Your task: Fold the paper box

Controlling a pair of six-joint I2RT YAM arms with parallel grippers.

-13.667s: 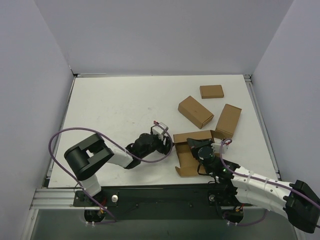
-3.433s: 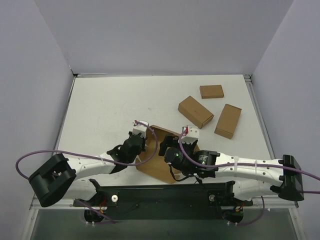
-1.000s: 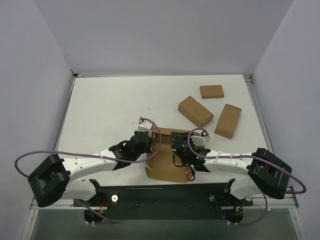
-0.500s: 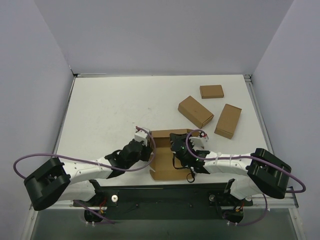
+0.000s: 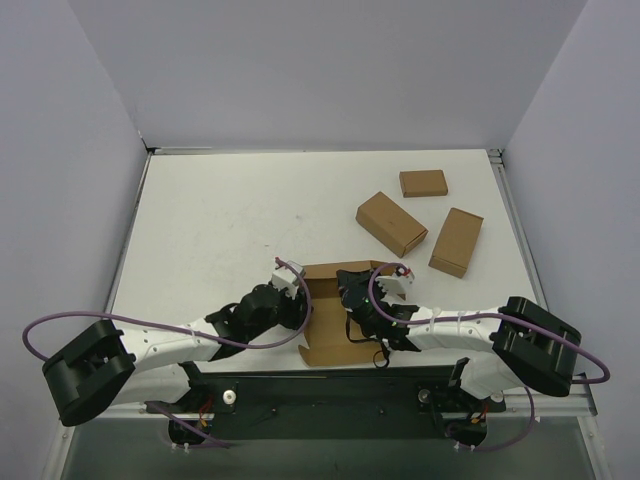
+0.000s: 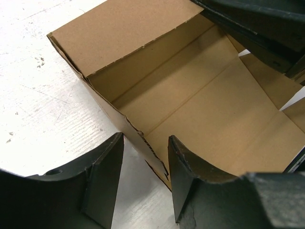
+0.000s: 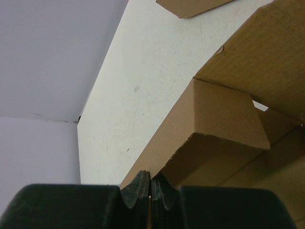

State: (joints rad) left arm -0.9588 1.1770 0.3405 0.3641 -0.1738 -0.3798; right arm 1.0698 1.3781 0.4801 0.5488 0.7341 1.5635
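Note:
The paper box (image 5: 330,338) lies half-formed near the table's front edge, its walls raised and its brown inside open upward (image 6: 214,109). My left gripper (image 5: 303,306) sits at its left wall. In the left wrist view the left gripper (image 6: 143,164) is open, its two fingers straddling the wall's torn edge without pinching it. My right gripper (image 5: 353,298) reaches into the box from the right. In the right wrist view the right gripper (image 7: 151,183) is shut on a thin edge of a box wall (image 7: 224,109), which rises straight from the fingertips.
Three smaller ready-made brown boxes lie at the back right: one long (image 5: 391,223), one small (image 5: 423,183), one by the right edge (image 5: 456,241). The white table (image 5: 220,230) is enclosed by grey walls on three sides.
My left gripper has partly closed at the box's left wall, drawing back slightly toward me. The right gripper has stayed shut on the box, which has settled a little nearer.

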